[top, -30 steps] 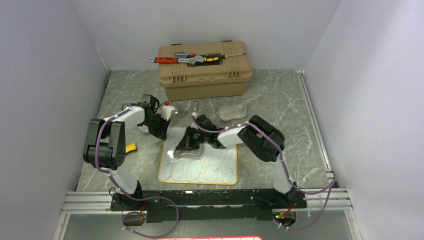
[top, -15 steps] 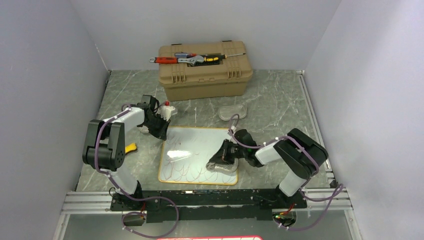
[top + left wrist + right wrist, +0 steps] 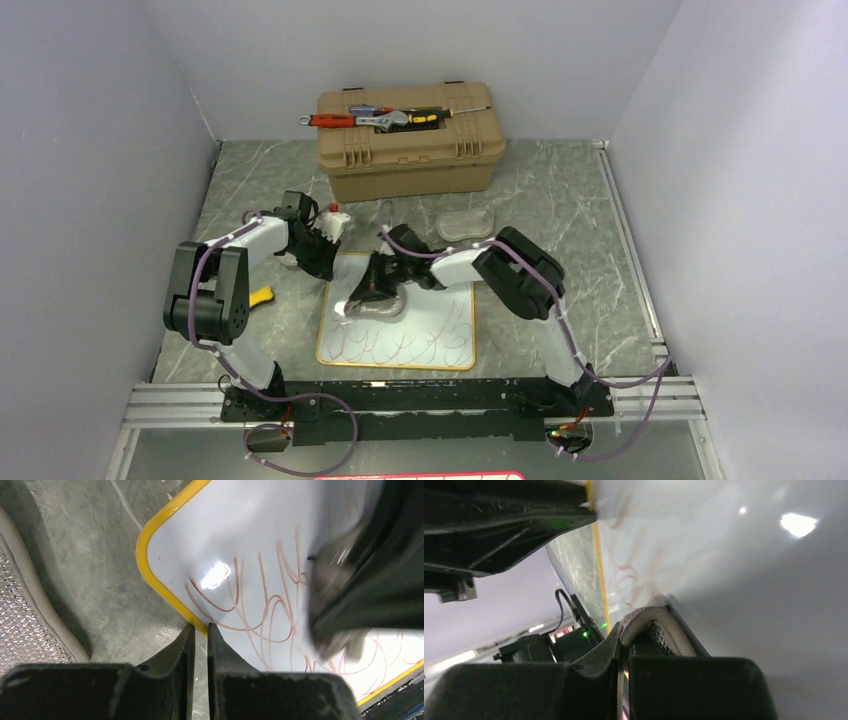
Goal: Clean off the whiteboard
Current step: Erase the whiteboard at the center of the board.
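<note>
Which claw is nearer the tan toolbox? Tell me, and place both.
Left. The left claw sits at the whiteboard's far-left corner, just before the toolbox; the right claw presses an eraser nearer the bases, left of mid-board.

I see tan toolbox [image 3: 410, 160] at back of table [image 3: 560, 200], hand tools [image 3: 375, 118] on lid; grey scrubbing sponge near it.

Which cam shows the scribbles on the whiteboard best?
Top external: the whole whiteboard, scribbles across its near half. Left wrist shows sharp strokes at one corner only; right wrist is blurred, with a few faint ones.
</note>
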Controlling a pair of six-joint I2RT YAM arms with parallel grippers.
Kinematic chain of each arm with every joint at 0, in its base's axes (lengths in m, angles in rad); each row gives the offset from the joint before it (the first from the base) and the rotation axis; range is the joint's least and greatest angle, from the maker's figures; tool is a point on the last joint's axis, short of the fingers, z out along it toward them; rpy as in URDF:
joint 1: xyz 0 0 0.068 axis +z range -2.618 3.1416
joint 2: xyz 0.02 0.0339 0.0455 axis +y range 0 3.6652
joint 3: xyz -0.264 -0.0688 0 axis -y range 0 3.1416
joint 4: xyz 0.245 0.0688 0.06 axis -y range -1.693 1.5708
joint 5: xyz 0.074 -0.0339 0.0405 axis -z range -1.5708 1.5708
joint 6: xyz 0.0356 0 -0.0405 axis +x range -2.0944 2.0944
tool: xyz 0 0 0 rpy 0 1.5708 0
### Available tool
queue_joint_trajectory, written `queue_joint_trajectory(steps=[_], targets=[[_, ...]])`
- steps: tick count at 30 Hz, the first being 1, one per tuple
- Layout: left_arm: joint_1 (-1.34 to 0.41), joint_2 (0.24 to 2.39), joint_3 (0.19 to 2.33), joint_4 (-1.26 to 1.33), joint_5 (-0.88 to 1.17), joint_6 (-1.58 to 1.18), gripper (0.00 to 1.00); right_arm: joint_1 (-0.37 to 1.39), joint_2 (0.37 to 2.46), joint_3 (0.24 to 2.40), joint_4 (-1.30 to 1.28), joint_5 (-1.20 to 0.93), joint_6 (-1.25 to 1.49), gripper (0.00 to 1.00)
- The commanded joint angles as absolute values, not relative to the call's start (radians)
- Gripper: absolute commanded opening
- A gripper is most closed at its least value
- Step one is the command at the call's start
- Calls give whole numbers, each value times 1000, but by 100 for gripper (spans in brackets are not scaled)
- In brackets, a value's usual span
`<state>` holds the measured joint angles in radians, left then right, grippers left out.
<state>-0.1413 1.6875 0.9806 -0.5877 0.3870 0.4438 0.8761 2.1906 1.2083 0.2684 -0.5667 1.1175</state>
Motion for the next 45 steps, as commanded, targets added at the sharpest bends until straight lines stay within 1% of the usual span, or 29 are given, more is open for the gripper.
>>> queue_joint_trajectory(steps=[1, 3, 5, 7, 9, 11, 12, 14, 18, 20, 22, 24, 26, 28, 30, 32, 34, 36, 38, 42, 45], targets=[[-170, 1686, 922, -614, 410, 494, 8, 646, 2143, 968, 87, -211, 1069, 0], [-169, 1678, 918, -614, 411, 500, 8, 626, 2126, 962, 70, -175, 1063, 0], [-169, 1677, 913, -611, 414, 499, 8, 670, 2170, 1022, 56, -181, 1067, 0], [-169, 1684, 913, -609, 416, 497, 8, 748, 2239, 1138, 15, -191, 1065, 0], [-169, 1690, 915, -609, 416, 496, 8, 825, 2322, 1262, 5, -246, 1066, 0], [-168, 1690, 914, -606, 415, 495, 8, 878, 2376, 1340, -18, -275, 1070, 0], [-165, 1690, 918, -610, 417, 495, 8, 884, 2377, 1309, 7, -295, 1089, 0], [-164, 1689, 917, -611, 415, 497, 8, 836, 2297, 1172, 55, -283, 1101, 0], [-160, 1685, 911, -606, 416, 502, 8, 649, 2032, 795, 89, -224, 1087, 0], [-158, 1683, 911, -606, 419, 502, 8, 557, 1886, 635, 52, -165, 1068, 0], [-158, 1680, 910, -603, 424, 501, 8, 503, 1778, 527, 27, -100, 1061, 0], [-158, 1679, 908, -600, 426, 500, 8, 503, 1761, 510, 34, -86, 1056, 0], [-158, 1683, 912, -601, 428, 499, 8, 553, 1844, 594, 30, -103, 1064, 0], [-158, 1692, 921, -608, 426, 496, 8, 633, 1964, 739, 22, -124, 1070, 0], [-158, 1696, 927, -610, 420, 494, 8, 717, 2111, 950, 24, -176, 1064, 0], [-156, 1694, 929, -610, 415, 492, 8, 789, 2226, 1145, -58, -193, 1042, 0], [-156, 1690, 929, -611, 413, 492, 8, 816, 2280, 1234, -80, -205, 1044, 0], [-156, 1688, 929, -613, 411, 494, 8, 783, 2265, 1190, -62, -202, 1068, 0], [-156, 1684, 927, -615, 408, 498, 8, 715, 2191, 1054, -32, -181, 1080, 0], [-155, 1680, 916, -606, 405, 504, 8, 512, 1928, 745, -77, -92, 1048, 0], [-155, 1686, 912, -599, 408, 508, 8, 398, 1744, 591, -136, -23, 1014, 0]])
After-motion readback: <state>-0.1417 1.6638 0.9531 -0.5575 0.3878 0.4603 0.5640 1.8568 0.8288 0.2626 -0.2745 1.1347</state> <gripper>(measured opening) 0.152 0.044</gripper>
